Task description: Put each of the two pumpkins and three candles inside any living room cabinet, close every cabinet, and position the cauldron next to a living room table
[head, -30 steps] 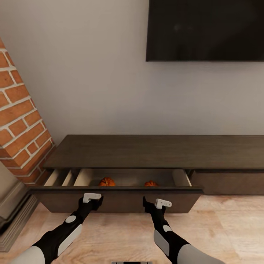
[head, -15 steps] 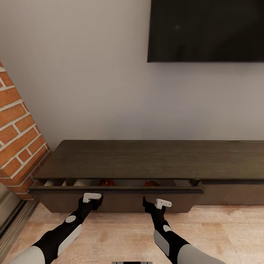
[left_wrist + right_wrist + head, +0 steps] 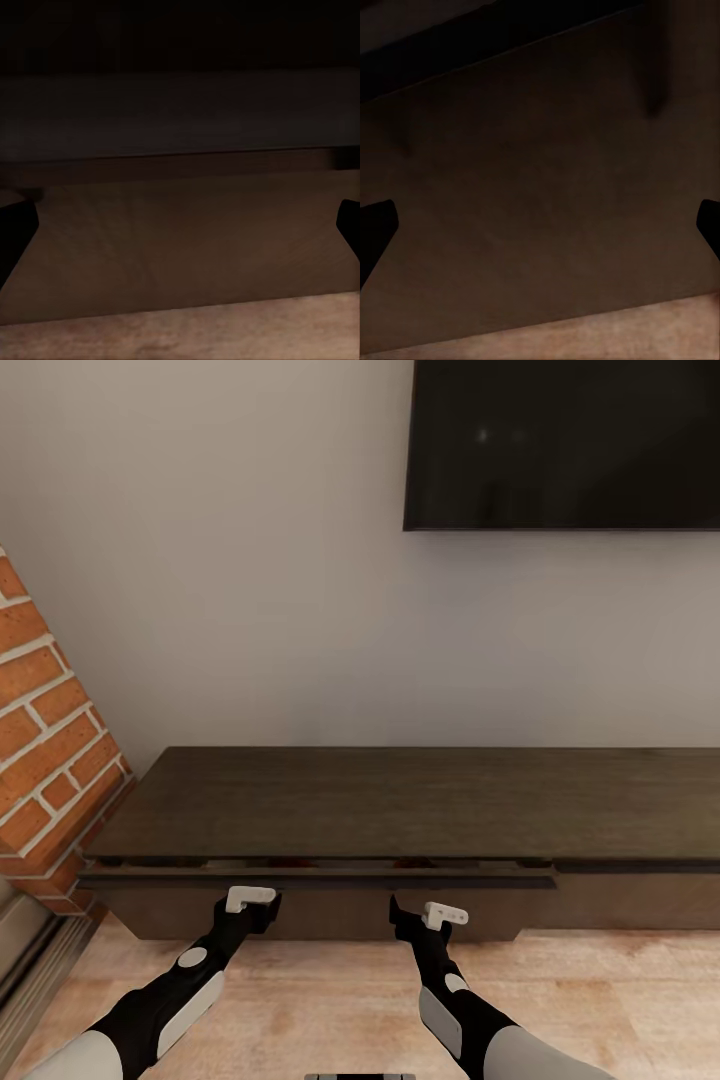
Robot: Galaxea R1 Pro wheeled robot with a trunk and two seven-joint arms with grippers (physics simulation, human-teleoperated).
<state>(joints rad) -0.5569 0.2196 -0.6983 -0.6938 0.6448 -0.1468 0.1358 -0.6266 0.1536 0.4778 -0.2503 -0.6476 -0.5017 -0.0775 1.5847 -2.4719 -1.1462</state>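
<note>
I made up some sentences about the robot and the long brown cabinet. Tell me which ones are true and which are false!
1. The cabinet drawer is pulled wide open. False: only a thin gap remains along its top.
2. Both grippers face the drawer front. True: left gripper, right gripper.
3. The left gripper holds a pumpkin. False: its fingers are apart and empty.
4. A dark screen hangs on the wall above. True.
5. Brick stands beside the cabinet. True.

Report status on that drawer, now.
Left gripper and right gripper open, empty, both at the drawer front. Cabinet drawer nearly shut, thin gap showing. Nothing in the way.
</note>
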